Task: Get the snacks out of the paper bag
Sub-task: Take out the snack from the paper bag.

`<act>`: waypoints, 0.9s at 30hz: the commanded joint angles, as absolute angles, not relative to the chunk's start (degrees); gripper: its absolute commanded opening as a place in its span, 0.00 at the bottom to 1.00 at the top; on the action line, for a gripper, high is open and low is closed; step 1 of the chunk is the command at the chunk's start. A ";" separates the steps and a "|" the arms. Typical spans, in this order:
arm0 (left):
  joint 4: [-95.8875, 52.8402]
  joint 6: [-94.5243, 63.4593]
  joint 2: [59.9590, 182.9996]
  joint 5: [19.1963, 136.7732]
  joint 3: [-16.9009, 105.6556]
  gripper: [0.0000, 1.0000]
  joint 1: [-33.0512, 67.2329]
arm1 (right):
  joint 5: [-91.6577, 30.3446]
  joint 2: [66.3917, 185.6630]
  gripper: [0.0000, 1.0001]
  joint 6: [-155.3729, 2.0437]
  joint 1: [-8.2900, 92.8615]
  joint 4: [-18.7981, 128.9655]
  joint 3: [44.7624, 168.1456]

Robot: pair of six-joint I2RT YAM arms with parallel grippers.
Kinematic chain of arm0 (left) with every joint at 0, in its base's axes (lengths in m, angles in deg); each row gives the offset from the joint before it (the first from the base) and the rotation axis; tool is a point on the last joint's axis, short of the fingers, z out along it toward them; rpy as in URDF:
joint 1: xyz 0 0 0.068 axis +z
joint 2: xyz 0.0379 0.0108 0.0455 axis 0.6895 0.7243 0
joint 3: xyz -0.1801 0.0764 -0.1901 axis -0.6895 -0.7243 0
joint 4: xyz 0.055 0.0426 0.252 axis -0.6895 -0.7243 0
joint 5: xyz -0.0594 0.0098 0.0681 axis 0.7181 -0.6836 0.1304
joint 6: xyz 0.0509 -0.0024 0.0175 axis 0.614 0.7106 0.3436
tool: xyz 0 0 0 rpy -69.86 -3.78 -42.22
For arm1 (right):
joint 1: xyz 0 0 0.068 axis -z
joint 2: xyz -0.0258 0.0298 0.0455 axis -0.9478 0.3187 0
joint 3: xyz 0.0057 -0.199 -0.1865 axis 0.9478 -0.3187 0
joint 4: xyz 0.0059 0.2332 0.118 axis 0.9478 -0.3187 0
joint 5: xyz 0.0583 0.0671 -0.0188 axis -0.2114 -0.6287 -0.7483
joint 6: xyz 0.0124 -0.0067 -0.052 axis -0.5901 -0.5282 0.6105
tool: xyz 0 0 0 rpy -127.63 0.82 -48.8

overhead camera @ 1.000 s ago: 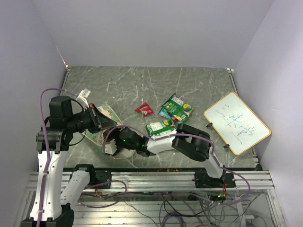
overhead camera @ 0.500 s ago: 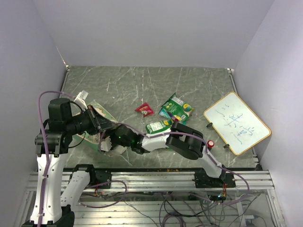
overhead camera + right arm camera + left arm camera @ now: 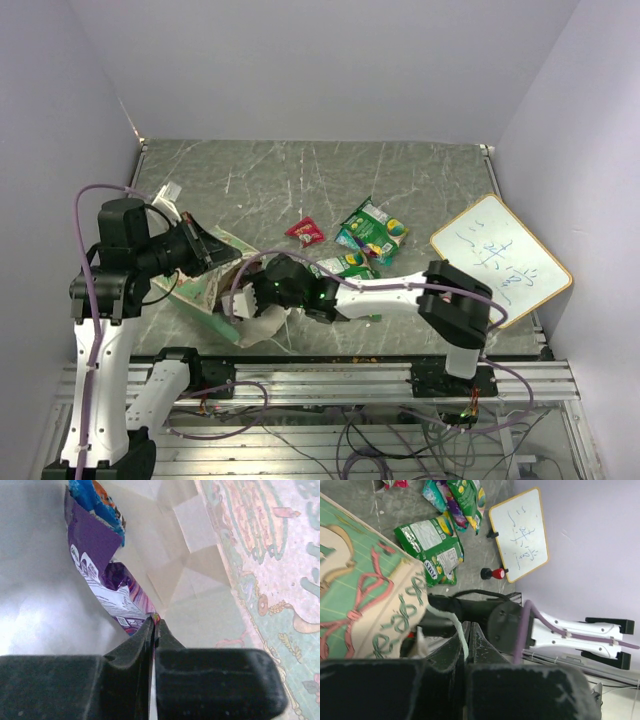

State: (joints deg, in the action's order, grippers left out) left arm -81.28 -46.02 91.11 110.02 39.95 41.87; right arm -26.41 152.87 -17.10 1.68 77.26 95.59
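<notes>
On the grey marble table (image 3: pixel 300 180), the tan-and-mint paper bag (image 3: pixel 200 290) is lying left, green and red foil snack packets (image 3: pixel 345 265) resting beside it. Left wrist: left fingers (image 3: pixel 440 667) are pinching the bag's white string handle (image 3: pixel 451 621). Right wrist: right fingers (image 3: pixel 200 677) are clamping a purple foil packet (image 3: pixel 107 580) inside the bag.

A tan paper bag with mint-green panels (image 3: pixel 200 292) lies at the near left of the grey marbled table (image 3: pixel 300 170). A purple foil packet (image 3: pixel 107 575) sits inside the bag. A green foil packet (image 3: pixel 343 265) lies just right of the bag. A red foil packet (image 3: pixel 305 231) and a heap of green and teal foil packets (image 3: pixel 372 230) lie behind it. A wood-framed whiteboard (image 3: pixel 500 260) lies far right.
</notes>
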 commanded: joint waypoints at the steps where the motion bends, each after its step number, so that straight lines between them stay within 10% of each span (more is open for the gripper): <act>1: -80.52 -45.51 92.54 107.74 42.41 0.07 41.98 | -30.35 143.89 0.00 -19.05 1.36 71.30 93.06; 27: -80.20 -44.89 97.23 103.92 42.28 0.07 41.97 | -14.36 109.21 0.00 -57.94 1.39 21.76 100.67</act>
